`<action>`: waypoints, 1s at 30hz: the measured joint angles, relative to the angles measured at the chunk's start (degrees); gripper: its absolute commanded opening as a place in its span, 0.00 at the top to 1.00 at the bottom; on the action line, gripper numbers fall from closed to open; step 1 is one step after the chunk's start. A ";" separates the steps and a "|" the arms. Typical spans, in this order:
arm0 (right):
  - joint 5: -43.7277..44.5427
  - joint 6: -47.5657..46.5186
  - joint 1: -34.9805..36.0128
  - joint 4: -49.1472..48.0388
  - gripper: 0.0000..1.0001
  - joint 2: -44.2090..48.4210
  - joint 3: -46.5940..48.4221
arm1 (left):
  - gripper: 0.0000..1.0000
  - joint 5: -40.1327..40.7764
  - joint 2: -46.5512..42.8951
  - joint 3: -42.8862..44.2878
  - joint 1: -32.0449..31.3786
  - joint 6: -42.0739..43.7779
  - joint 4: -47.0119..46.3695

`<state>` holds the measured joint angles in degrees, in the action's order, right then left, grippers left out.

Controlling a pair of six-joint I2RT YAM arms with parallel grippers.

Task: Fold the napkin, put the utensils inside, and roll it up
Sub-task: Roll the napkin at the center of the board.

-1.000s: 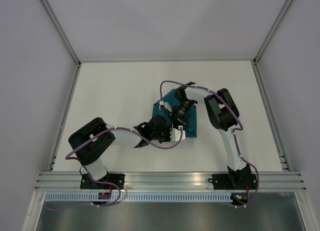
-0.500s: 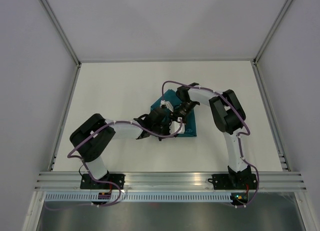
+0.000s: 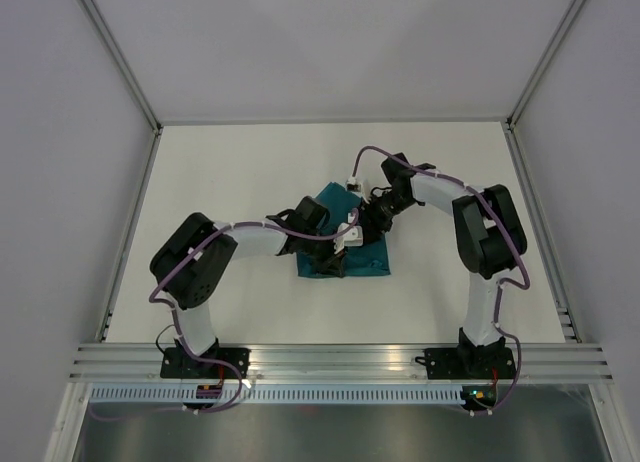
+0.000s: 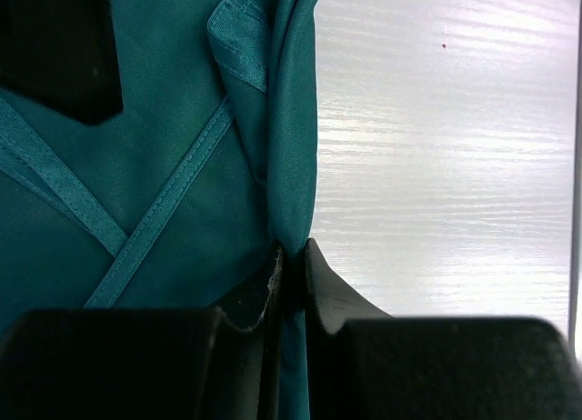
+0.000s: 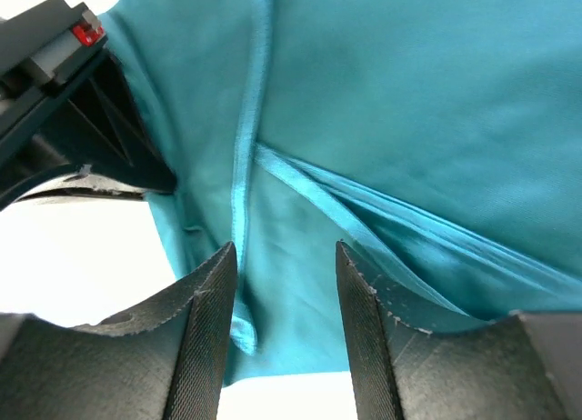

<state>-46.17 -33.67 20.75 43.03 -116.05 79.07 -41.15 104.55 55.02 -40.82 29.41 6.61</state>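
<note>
A robot lab cell: grey panels (image 3: 60,132), aluminium rails (image 3: 340,360), two arms (image 3: 250,244) bolted at a white table (image 3: 240,172).

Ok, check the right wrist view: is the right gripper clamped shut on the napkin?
No, the right gripper stands open, its jaws well apart, with the napkin lying unpinched behind the gap.

right tool (image 5: 284,261) opened – backed off the napkin (image 3: 365,260), left tool (image 4: 293,256) kept its pinched fold in place
</note>
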 measured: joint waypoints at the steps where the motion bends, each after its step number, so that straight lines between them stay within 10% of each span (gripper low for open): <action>1: 0.42 0.63 -0.46 -1.60 0.46 1.20 -1.09 | 0.98 -1.05 0.68 0.87 0.35 -0.26 1.05; 14: 8.04 -0.20 0.46 -16.65 0.44 21.64 -18.58 | 0.98 -14.82 11.96 13.05 5.11 -4.48 14.14; 30: 23.34 -5.86 17.88 -32.17 0.43 31.71 -34.75 | 0.98 -20.72 16.76 17.18 6.49 -5.95 20.04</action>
<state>-22.83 -39.53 38.63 10.85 -84.33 44.31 -61.87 121.32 72.20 -34.33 23.46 26.65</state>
